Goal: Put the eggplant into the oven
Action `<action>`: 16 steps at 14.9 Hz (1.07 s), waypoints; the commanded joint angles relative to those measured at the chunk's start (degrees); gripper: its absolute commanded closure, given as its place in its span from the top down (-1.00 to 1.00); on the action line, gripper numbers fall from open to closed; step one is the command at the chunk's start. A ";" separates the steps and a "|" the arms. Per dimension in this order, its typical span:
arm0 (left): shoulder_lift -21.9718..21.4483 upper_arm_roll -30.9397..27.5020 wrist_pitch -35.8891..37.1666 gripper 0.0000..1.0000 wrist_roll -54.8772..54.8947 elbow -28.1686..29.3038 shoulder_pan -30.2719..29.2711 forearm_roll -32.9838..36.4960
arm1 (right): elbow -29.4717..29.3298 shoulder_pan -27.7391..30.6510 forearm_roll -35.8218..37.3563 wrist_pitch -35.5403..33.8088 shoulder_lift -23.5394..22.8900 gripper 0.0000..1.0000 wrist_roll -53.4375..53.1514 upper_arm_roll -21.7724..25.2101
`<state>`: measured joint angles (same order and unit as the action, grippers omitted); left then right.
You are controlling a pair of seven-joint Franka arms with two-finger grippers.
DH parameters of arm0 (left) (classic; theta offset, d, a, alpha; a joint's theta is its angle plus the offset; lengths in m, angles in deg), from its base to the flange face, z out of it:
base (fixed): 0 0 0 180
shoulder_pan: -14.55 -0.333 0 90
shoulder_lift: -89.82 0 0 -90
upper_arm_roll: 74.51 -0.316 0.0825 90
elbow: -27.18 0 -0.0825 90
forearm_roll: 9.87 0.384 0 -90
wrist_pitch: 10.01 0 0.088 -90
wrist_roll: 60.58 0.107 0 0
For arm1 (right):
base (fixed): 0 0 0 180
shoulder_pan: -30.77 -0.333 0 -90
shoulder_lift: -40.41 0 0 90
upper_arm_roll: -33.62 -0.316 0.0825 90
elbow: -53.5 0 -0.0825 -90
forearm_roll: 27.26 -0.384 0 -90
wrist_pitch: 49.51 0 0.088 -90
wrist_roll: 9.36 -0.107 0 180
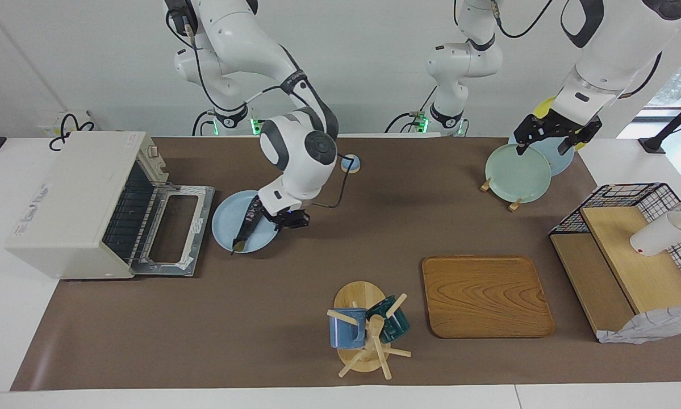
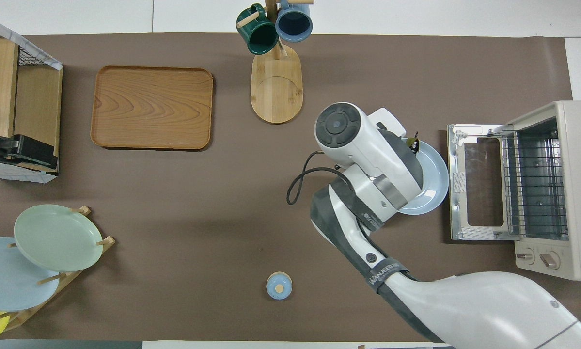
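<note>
Gleaming slender eggplant (image 1: 248, 221) on round blue plate (image 1: 226, 218)

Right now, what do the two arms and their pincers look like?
Both arms have glossy white shells with dark grey joint bands. The right arm has a black round cap at the wrist, a loose black cable, and a lettered strap. Its pincer is black, like the left pincer.
</note>
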<state>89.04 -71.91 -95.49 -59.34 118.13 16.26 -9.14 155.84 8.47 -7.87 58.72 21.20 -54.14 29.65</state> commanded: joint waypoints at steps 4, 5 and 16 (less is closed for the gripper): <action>-0.01 1.09 1.10 1.00 0.16 -0.60 -1.27 0.24 | 18.94 6.83 3.37 7.52 12.87 -1.00 3.20 -0.86; -0.10 1.09 1.01 1.00 0.07 -0.60 -1.27 0.15 | 19.73 8.05 3.98 7.52 13.49 -1.00 4.60 -0.86; -1.50 1.09 -4.70 1.00 0.16 3.27 -1.27 0.15 | 22.45 19.83 9.35 10.67 15.78 -1.00 18.05 -0.95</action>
<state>88.99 -71.51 -98.69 -59.34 119.56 15.86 -9.14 175.23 25.98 0.27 66.55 34.98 -37.88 29.61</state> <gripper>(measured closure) 0.000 0.974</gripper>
